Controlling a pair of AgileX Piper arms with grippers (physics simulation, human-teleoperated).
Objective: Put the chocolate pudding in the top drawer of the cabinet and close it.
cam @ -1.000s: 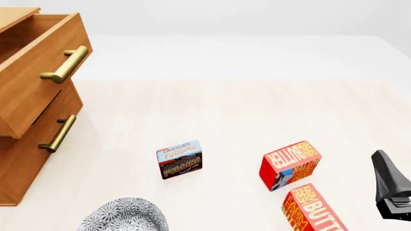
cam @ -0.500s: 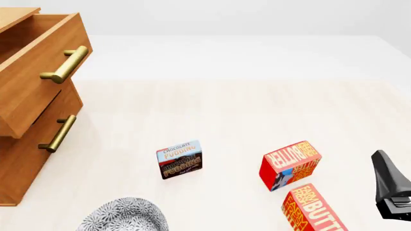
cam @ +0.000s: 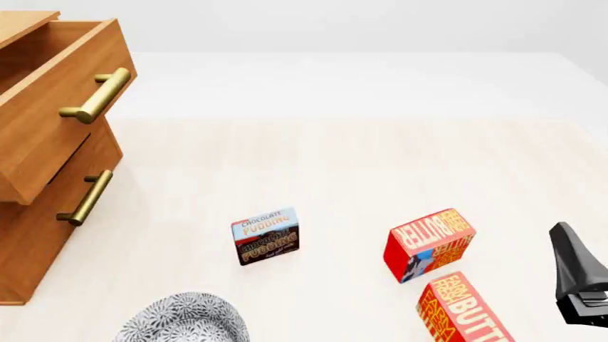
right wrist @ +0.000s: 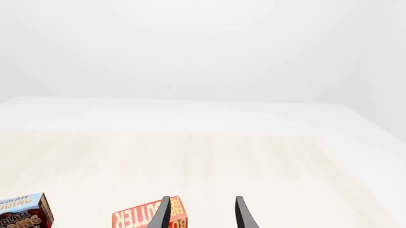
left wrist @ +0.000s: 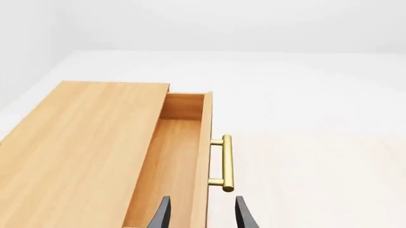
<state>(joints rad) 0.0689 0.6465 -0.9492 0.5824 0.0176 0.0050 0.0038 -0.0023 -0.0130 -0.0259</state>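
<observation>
The chocolate pudding [cam: 265, 236] stands on its edge in the middle of the table, pale blue band uppermost; it also shows in the right wrist view as the pudding box [right wrist: 22, 214] at the frame's edge. The cabinet [cam: 38, 214] stands at the far left with the top drawer [cam: 57, 107] pulled out; its inside [left wrist: 168, 161] holds nothing visible. My left gripper [left wrist: 201, 216] hangs open above the drawer's front panel, near the brass handle [left wrist: 227, 163]. My right gripper [cam: 570, 263] is open at the right edge, well away from the pudding.
Two red-orange butter boxes lie right of the pudding, one [cam: 429, 244] closer to it and one [cam: 463, 310] at the near edge. A grey patterned bowl [cam: 185, 318] sits near the front left. The lower drawer [cam: 48, 235] is shut.
</observation>
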